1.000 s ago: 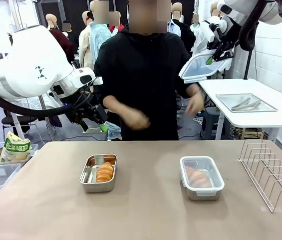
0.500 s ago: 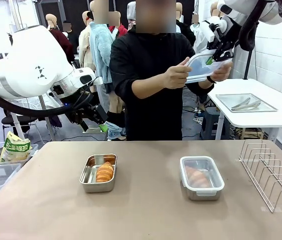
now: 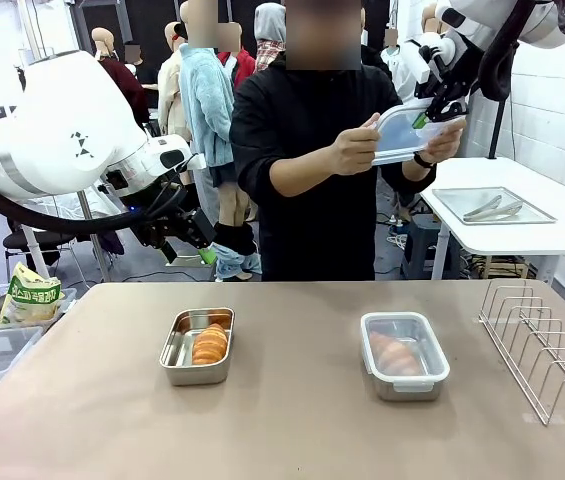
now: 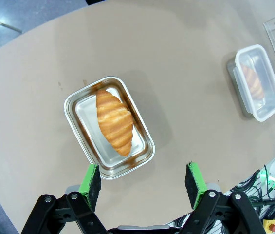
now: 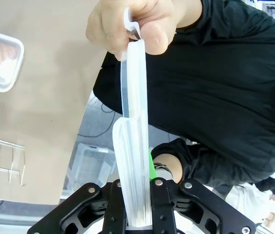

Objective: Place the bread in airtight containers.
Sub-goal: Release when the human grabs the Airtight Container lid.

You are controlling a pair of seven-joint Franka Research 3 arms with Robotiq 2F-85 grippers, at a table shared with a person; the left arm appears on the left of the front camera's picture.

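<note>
Croissant number one (image 3: 209, 344) lies bare in the open steel tin (image 3: 198, 346), which sits on the tabletop (image 3: 292, 430) and serves as the landmark here. To the right of that tin, well apart on the same surface, a second tin (image 3: 404, 356) holds the other croissant (image 3: 396, 353) under a clear lid already on it. Above and behind the open tin, to its left, hangs the left gripper (image 4: 142, 183), its green-padded fingers (image 4: 91, 179) spread wide with nothing between them. High up and far to the right of the tin, the right gripper (image 3: 428, 116) has its fingers clamped tight on a second clear lid (image 3: 407, 134). A person's hands (image 3: 354, 150) grasp that same lid from both ends. Farther right than the closed tin stands a wire rack (image 3: 544, 345).
</note>
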